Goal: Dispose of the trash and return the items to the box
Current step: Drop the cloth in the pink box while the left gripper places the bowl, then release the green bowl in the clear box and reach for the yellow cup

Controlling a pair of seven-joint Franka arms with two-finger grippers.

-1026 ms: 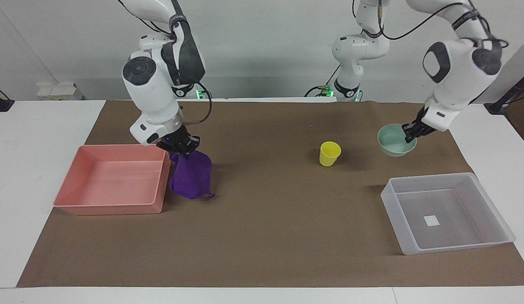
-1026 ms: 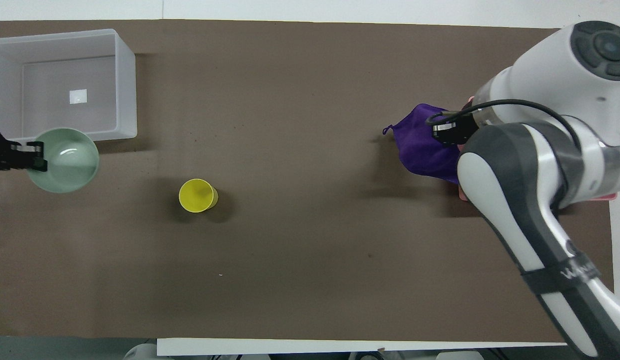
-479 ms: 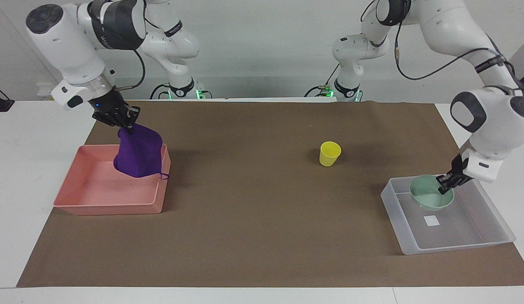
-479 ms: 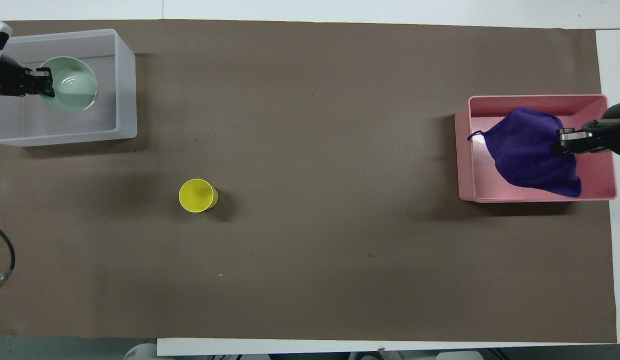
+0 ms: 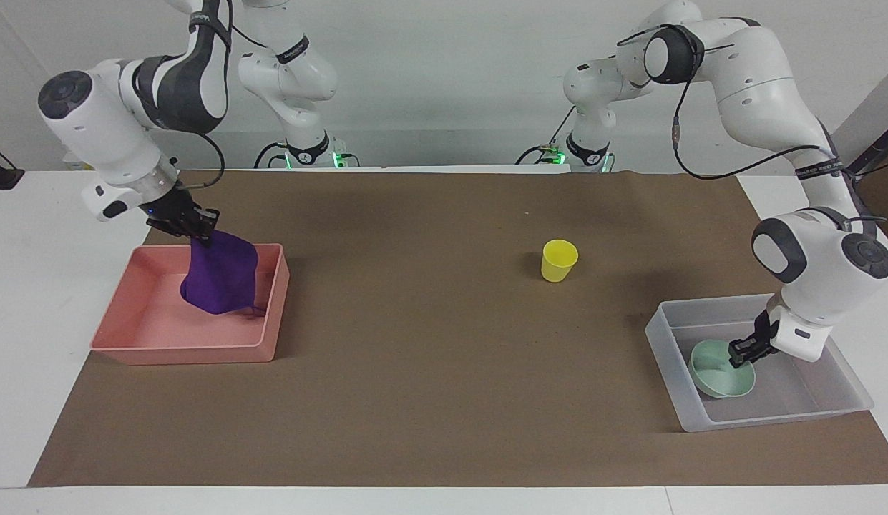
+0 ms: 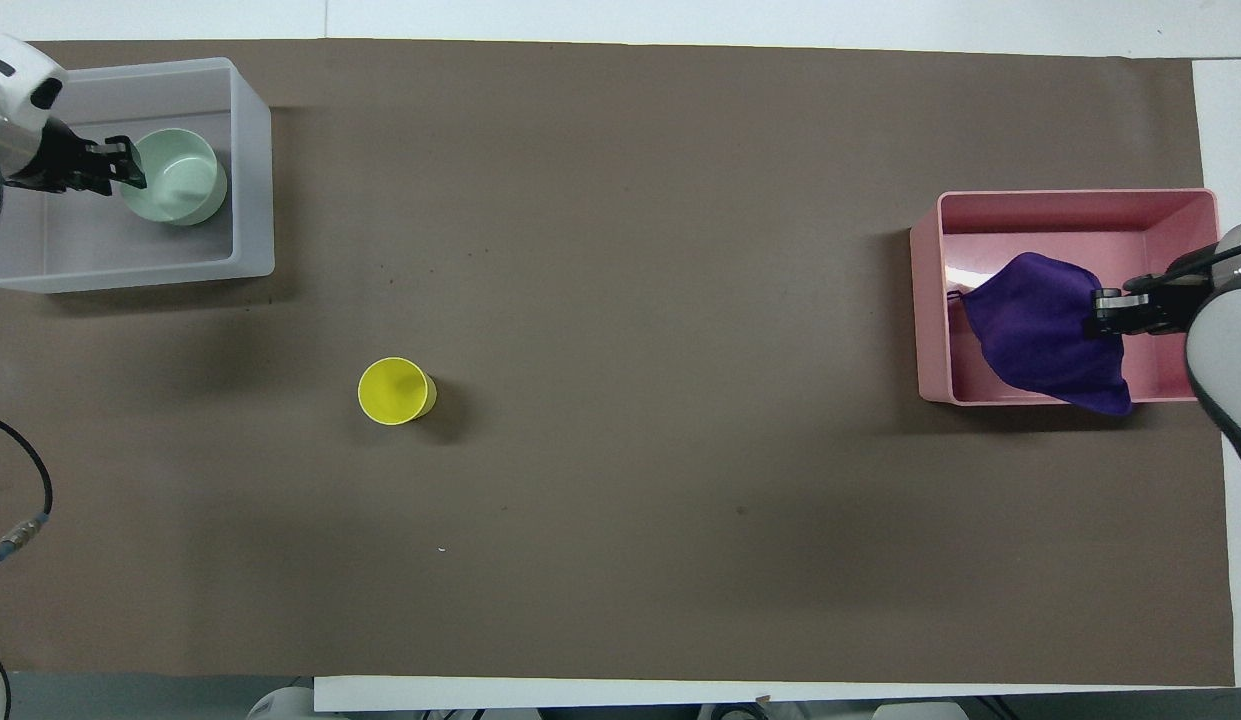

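- The worktop (image 5: 444,372) carries a pink tray (image 5: 164,350) at the right arm's end and a clear box (image 5: 672,390) at the left arm's end.
- The right tool (image 5: 197,227) is over the pink tray, clamped on the purple rag (image 5: 218,281), which hangs down into the tray.
- The left tool (image 5: 744,350) is down in the clear box, letting go of the rim of the green bowl (image 5: 719,375), which is tilted.
- The yellow cup (image 5: 559,260) stands upright on the worktop, nearer the robots than the box and apart from it.
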